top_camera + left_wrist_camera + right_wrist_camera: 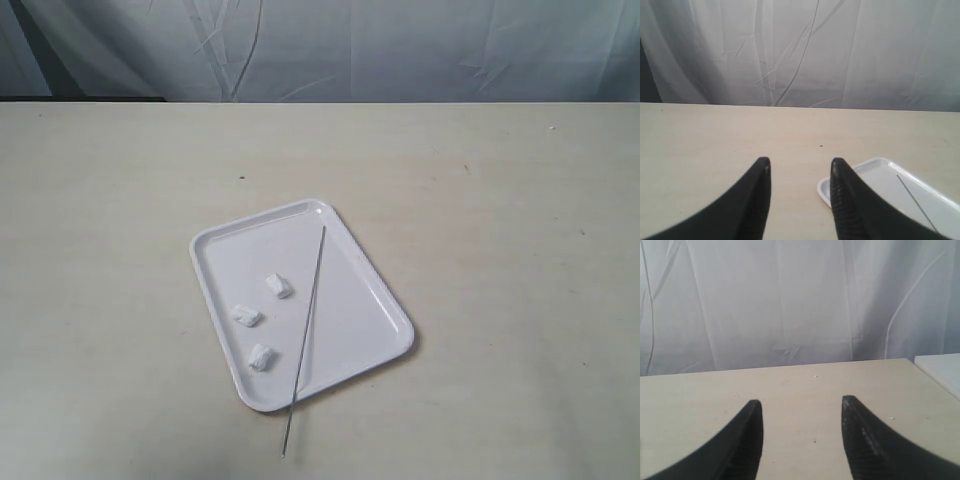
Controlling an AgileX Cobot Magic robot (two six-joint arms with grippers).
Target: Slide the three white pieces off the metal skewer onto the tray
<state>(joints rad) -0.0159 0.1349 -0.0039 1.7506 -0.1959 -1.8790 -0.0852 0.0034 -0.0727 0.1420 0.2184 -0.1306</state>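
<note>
Partly open, left hand (800,162) and right hand (801,401), black and tapered, hold nothing above the matte beige desk (500,200). Three soft white pieces (247,316) lie loose on the glossy rounded tray (355,300), beside the thin metal skewer (308,325) overhanging its rim.

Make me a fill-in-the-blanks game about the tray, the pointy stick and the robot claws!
1. The tray holds ___ white pieces.
2. The metal skewer lies bare across the tray, one end poking past the rim over the ___.
3. The left claw and the right claw are both ___ and empty.
Missing words: three; table; open.
</note>
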